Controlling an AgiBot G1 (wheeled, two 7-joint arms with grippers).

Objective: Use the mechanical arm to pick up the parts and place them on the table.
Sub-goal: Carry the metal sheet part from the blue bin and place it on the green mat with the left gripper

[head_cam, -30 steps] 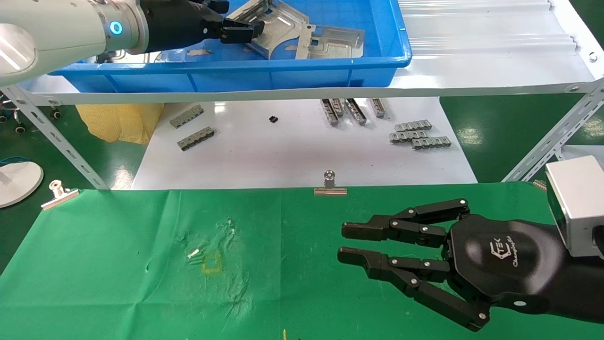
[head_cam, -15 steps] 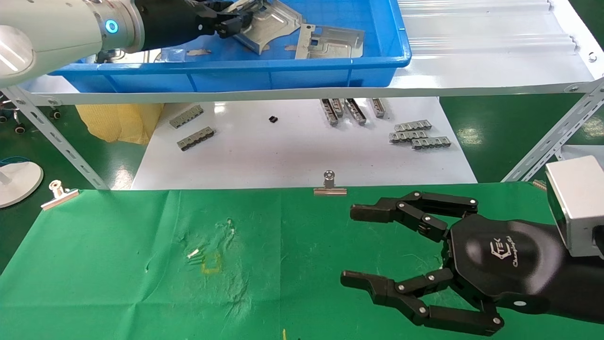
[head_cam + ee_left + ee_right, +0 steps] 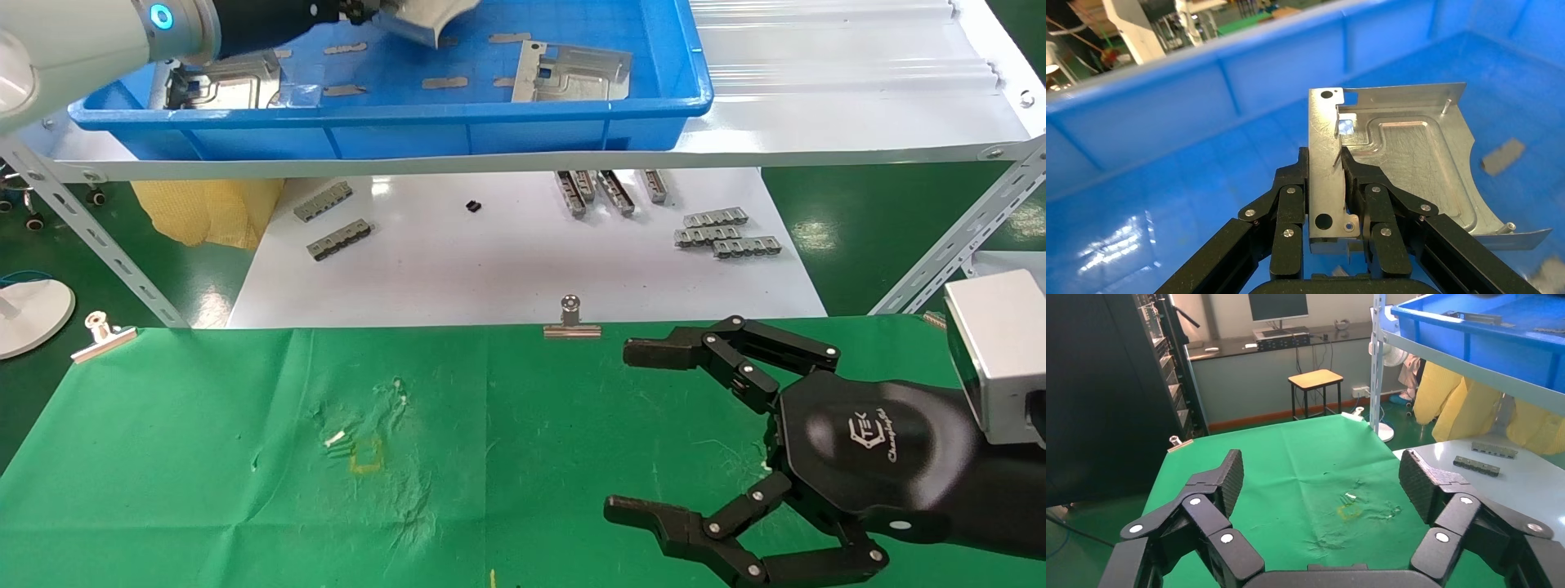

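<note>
One part (image 3: 1389,165) is still in the bin (image 3: 490,122), clamped in the left gripper (image 3: 1327,184); right gripper (image 3: 654,433) has spread wide over the worktop (image 3: 204,457).

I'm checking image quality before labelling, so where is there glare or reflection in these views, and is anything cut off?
Head view: ceiling light glares on the white board; the left gripper and its part are cropped by the frame's top edge. Left wrist view: a bright reflection on the blue bin floor, and the gripped plate shines. Right wrist view: the open right gripper fills the foreground.
</note>
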